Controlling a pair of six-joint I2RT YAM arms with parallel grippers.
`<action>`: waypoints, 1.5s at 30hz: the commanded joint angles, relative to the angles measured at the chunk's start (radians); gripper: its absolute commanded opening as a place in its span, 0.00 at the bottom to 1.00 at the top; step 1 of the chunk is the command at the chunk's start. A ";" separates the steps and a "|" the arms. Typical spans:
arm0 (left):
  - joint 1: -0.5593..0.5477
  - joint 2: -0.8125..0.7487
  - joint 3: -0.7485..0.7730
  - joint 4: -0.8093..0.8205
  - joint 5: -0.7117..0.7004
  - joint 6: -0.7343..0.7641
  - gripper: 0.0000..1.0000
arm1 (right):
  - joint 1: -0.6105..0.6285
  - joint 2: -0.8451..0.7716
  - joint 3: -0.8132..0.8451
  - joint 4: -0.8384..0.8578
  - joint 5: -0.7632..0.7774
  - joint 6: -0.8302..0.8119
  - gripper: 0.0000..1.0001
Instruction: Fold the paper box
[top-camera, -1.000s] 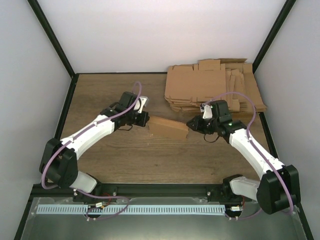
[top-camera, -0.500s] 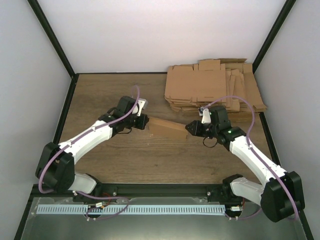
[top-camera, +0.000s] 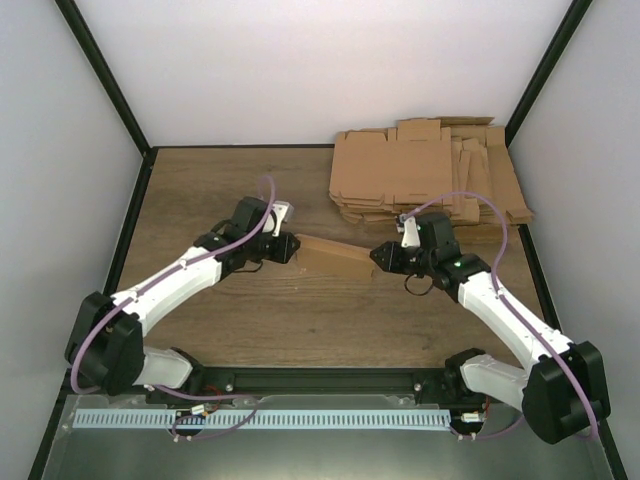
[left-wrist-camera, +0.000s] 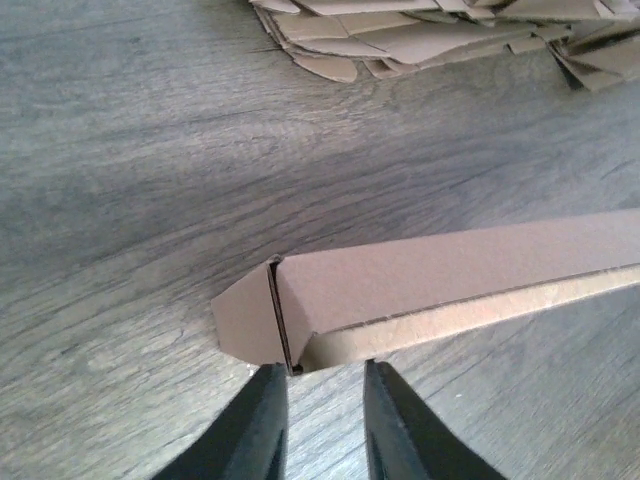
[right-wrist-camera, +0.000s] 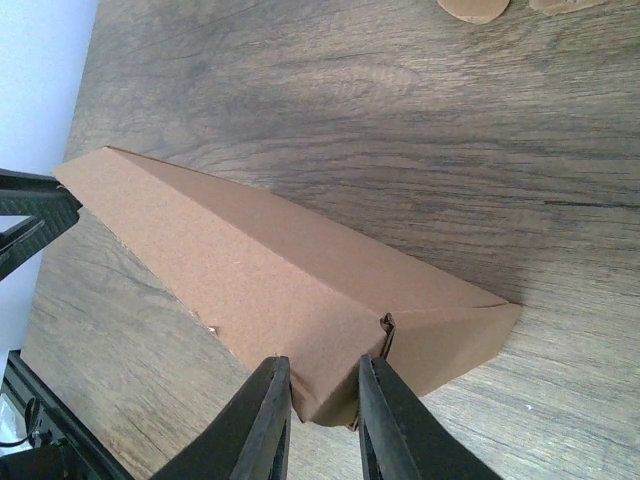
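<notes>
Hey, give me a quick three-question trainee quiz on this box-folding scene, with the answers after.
1. True or false: the paper box rests on top of the pile of blanks.
2. The pile sits at which part of the table? A far right, B near left, C centre.
3. What stretches between the left claw and the right claw?
Key: 1 false; 2 A; 3 the paper box.
</notes>
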 joint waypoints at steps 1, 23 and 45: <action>-0.007 -0.058 0.009 -0.046 -0.007 -0.017 0.28 | 0.018 0.036 -0.020 -0.144 0.041 -0.001 0.21; 0.163 -0.166 0.124 -0.120 0.163 -0.331 1.00 | 0.018 0.041 -0.012 -0.140 0.029 -0.022 0.21; 0.226 -0.046 0.009 0.016 0.433 -0.473 1.00 | 0.018 0.043 0.001 -0.136 0.015 -0.023 0.21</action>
